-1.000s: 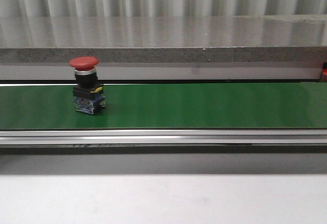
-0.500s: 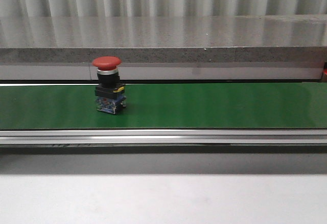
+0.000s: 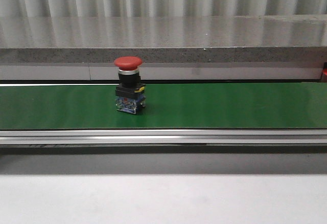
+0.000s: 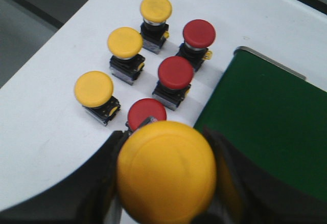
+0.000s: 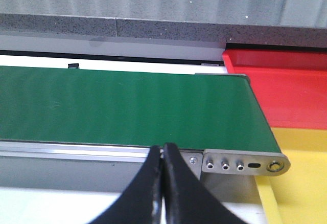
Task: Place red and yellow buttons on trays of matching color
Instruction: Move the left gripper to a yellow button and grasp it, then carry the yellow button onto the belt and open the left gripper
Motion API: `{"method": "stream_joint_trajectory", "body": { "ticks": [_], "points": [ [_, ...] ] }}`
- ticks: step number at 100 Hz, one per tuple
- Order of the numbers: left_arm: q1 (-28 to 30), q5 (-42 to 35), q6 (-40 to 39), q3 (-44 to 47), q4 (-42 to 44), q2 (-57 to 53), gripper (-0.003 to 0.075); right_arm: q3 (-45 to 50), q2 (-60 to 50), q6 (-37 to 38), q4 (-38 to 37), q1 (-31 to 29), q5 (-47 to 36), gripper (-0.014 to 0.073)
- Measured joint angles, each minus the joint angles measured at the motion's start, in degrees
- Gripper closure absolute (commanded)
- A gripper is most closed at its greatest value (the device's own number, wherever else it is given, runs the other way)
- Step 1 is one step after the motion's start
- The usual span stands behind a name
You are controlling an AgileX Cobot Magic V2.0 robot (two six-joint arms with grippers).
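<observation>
A red button point(image 3: 128, 84) stands upright on the green belt point(image 3: 214, 106), left of its middle. My left gripper point(image 4: 166, 175) is shut on a yellow button point(image 4: 166, 170), held above the white table. Below it stand three yellow buttons point(image 4: 124, 44) and three red buttons point(image 4: 174, 73) in two rows beside the belt's end point(image 4: 271, 121). My right gripper point(image 5: 163, 155) is shut with nothing in it, just in front of the belt's other end point(image 5: 127, 111). The red tray point(image 5: 286, 91) and the yellow tray point(image 5: 301, 173) lie past that end.
A grey stone ledge point(image 3: 163, 40) runs behind the belt. A metal rail point(image 3: 163, 137) runs along the belt's front edge, with white table point(image 3: 163, 198) in front of it. A metal bracket with bolts point(image 5: 240, 163) sits at the belt's end by the trays.
The red button has ridden the belt to the right, from the far left toward the middle. Nothing else in the front view has moved.
</observation>
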Motion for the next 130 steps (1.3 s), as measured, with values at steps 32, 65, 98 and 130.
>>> {"method": "stream_joint_trajectory", "body": {
  "ticks": [32,65,98,130],
  "points": [
    [-5.91,0.40,0.51,0.00,0.00,-0.68,0.0740,0.00,0.00,0.00,0.00,0.00,0.00,0.0661],
    [-6.25,0.50,0.77,0.00,0.00,-0.68,0.0740,0.00,0.00,0.00,0.00,0.00,0.00,0.0661],
    [-6.25,0.62,1.84,-0.70,-0.49,-0.68,0.0740,0.00,0.00,0.00,0.00,0.00,0.00,0.0661],
    [-6.25,0.44,6.16,-2.44,-5.03,-0.68,0.0740,0.00,0.00,0.00,0.00,0.00,0.00,0.0661]
  ]
}}
